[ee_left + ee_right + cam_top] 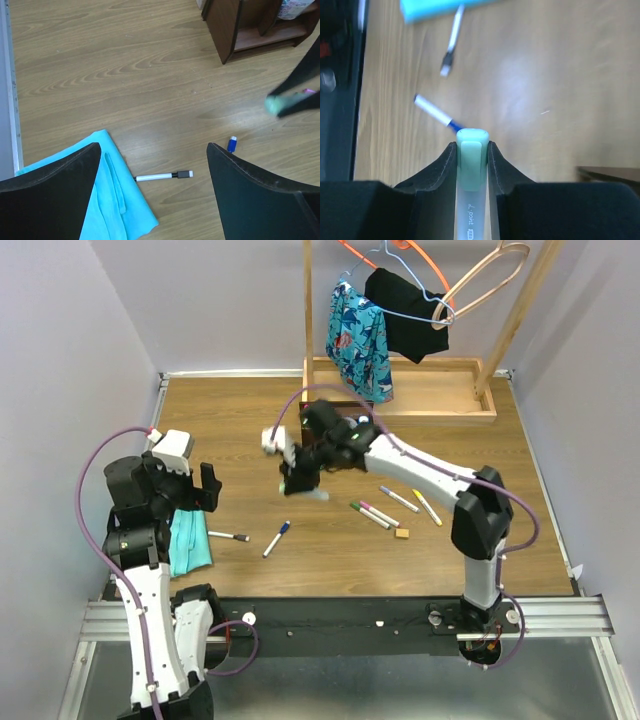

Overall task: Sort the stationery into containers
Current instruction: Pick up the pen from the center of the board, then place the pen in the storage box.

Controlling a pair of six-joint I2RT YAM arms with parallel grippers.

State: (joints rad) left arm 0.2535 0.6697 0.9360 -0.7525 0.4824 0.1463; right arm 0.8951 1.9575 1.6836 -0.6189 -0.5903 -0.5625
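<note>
Wood-grain table (250,420) is shown with a brown organizer (250,30) far of centre and a teal cloth (115,200) at near left. Above the cloth the left gripper (152,145) is held wide apart, empty. A pale-green highlighter (471,165) is clamped in the right gripper (471,147), raised mid-table. At near right, markers (398,499) and an eraser (401,533) are seen lying.

You're in a robot lab cell: plain walls (60,330) box in the wooden table (240,420), a metal rail (340,615) runs on the near side of the right gripper (298,480), and a clothes rack (520,320) stands beyond it.
</note>
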